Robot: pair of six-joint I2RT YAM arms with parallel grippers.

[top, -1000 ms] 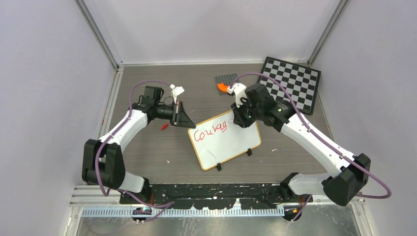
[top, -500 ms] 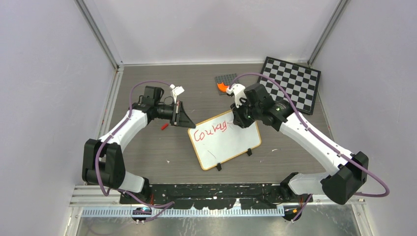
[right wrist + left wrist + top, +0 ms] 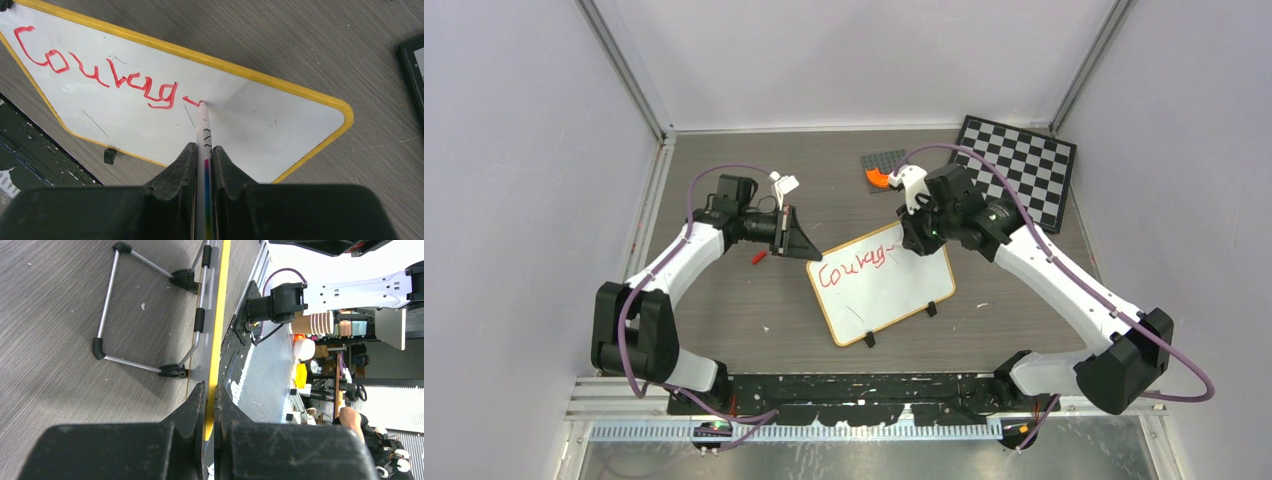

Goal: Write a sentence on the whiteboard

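Setting: a grey wood-grain surface (image 3: pixel 724 320) walled in by pale panels, with both arms bolted at its near edge.
Whiteboard (image 3: pixel 894 295): near the middle of the surface, turned at an angle, between the two arms. Its frame reads yellow-orange.
Stand: in the left wrist view a wire stand (image 3: pixel 150 315) with black feet sits on the surface behind the board's edge.
Sentence (image 3: pixel 100 75): red lettering along the top of the board, reading "Courag" and followed by a short fresh stroke.
Left pincer (image 3: pixel 210 390): narrowed onto the frame at the board's left corner, the yellow edge running between its jaws. It appears to be steadying the board.
Right pincer (image 3: pixel 204 150): clamped on a marker (image 3: pixel 204 130) that runs out between its jaws, with the red tip touching the board at the end of the short stroke.
Bystanders: a chequered board (image 3: pixel 1019 170) at the far right, a grey studded plate (image 3: pixel 882 160) with an orange piece (image 3: pixel 876 178) lying on it, and a small red item (image 3: pixel 759 257) near the left pincer.
Step in hand: judged to be the first word, at the start of the letter after "g". Most of the sentence is not yet written.
Next move: it calls for the tip to stay lightly on the board through a small loop. After that comes a lift, a gap, and a fresh start further right, where little width remains. The left grip should stay firm, because a shifting board would smear the line.
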